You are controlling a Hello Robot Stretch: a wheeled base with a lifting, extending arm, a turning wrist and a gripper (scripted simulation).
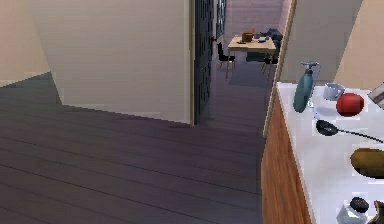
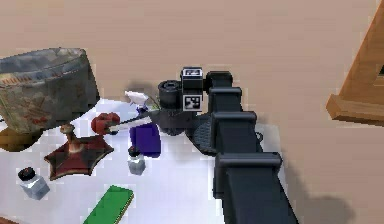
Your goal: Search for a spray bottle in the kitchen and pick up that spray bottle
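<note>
While spray bottle (image 1: 306,88) stands upright on counter (image 1: 325,160), search judged done, pickup pending | gripper (image 2: 135,122) at counter, among clutter: whether it holds anything cannot be told | left: grasp, lift

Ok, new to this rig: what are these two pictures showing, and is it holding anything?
A wheeled robot with one extending arm. The forward view looks ahead: a doorway, and at that view's right a white counter with a teal soap bottle, a red fruit and a ladle. The arm side view looks sideways: the dark arm reaches over a white top with a pot, a purple spray bottle and a rusty stand. Its fingers end among these, so I can't tell whether they hold anything.
</note>
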